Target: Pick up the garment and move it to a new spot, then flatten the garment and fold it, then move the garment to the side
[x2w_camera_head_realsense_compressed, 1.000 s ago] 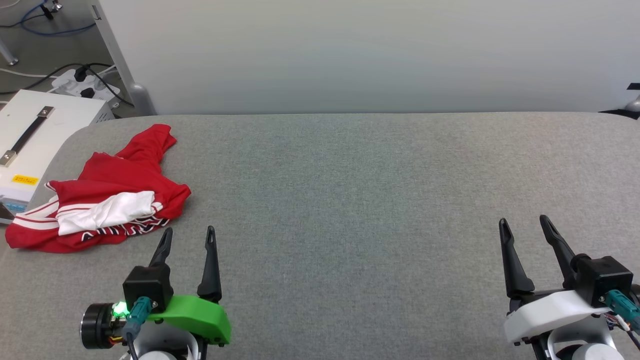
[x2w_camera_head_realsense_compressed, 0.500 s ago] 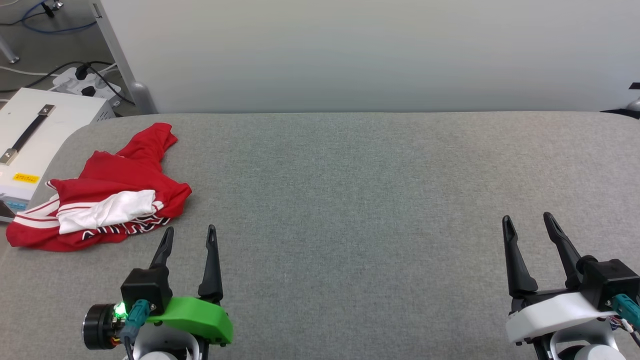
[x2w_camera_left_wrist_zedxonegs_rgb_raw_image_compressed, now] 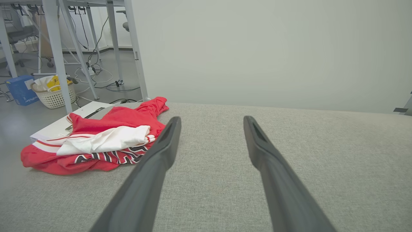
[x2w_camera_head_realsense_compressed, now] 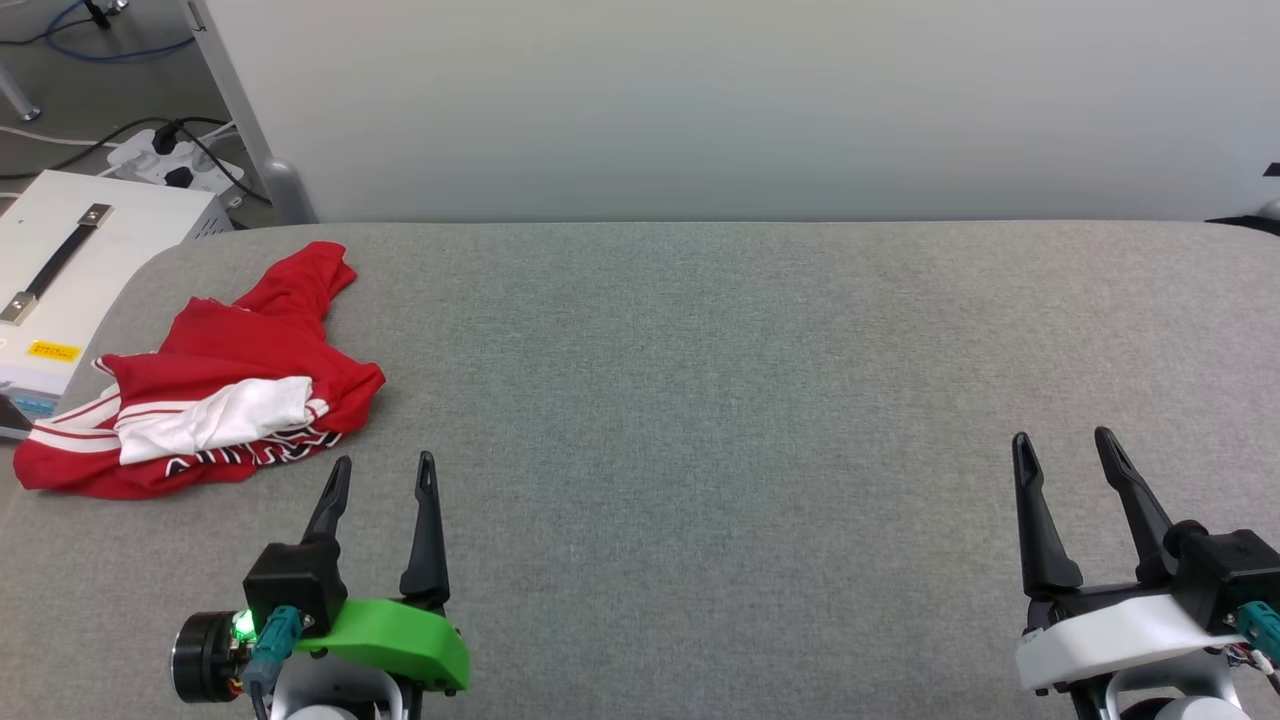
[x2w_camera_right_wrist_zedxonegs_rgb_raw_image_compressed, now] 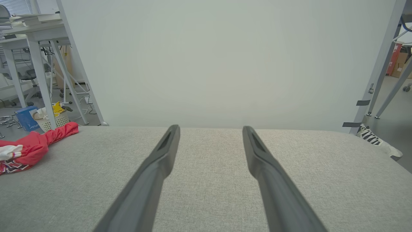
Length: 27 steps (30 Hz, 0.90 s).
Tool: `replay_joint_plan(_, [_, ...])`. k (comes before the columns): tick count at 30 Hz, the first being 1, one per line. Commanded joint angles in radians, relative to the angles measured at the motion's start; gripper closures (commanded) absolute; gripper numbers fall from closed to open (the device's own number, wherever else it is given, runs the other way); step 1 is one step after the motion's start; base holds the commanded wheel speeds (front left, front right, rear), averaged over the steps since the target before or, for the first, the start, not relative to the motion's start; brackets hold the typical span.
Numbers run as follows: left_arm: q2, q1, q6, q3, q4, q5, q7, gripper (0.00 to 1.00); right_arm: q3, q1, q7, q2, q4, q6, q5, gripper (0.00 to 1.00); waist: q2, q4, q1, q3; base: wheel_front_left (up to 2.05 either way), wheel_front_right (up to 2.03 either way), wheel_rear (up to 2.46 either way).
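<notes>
Two end effectors hover over the near side of the tabletop (x2w_camera_head_realsense_compressed: 700, 400), each with two long, dark, tapering fingers. The left end effector (x2w_camera_head_realsense_compressed: 385, 460), on a green mount, is over the tabletop's near left; its fingers are spread wide with nothing between them. The right end effector (x2w_camera_head_realsense_compressed: 1061, 436), on a white mount, is over the tabletop's near right, equally wide and empty. Both mounts are cut off by the bottom edge of the head view.

One garment (x2w_camera_head_realsense_compressed: 250, 345) lies crumpled at the tabletop's left end, touched by neither end effector. It is soft red jersey cloth bunched into loose folds. One white sleeve with red-and-white striped trim lies across its top. A tail of red cloth points toward the tabletop's far edge. The black, white-outlined lettering is folded under and looks upside down, so it cannot be read.

The tabletop is covered in grey woven fabric and has rounded corners. Just off its left edge sits one white case (x2w_camera_head_realsense_compressed: 70, 270) with a black strap handle, partly cut off. One plain pale panel (x2w_camera_head_realsense_compressed: 700, 100) stands along its far edge. Past its left end, one white woven basket (x2w_camera_left_wrist_zedxonegs_rgb_raw_image_compressed: 54, 96) sits on the floor, and past its far right corner there is one striped shoe (x2w_camera_right_wrist_zedxonegs_rgb_raw_image_compressed: 370, 137).
</notes>
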<state>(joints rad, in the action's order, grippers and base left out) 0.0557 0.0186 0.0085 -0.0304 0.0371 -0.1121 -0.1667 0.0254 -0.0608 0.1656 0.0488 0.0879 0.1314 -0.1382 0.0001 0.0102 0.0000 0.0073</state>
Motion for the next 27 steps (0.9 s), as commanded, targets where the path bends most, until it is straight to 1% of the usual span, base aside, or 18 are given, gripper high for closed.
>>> replay_joint_plan(1, [-0.004,-0.004,0.0,-0.004,0.006,-0.01,-0.011,0.0,0.002,-0.013,0.013,0.001,0.007,-0.001,-0.008,0.0,-0.0001,0.001,0.0,0.001,0.0,0.0,0.0])
replay_joint_plan(27, [-0.005,-0.006,0.012,-0.022,0.039,-0.024,-0.065,0.0,0.005,-0.037,0.066,0.001,0.0,-0.001,-0.016,0.0,-0.0001,0.009,0.0,0.008,0.0,0.0,0.0])
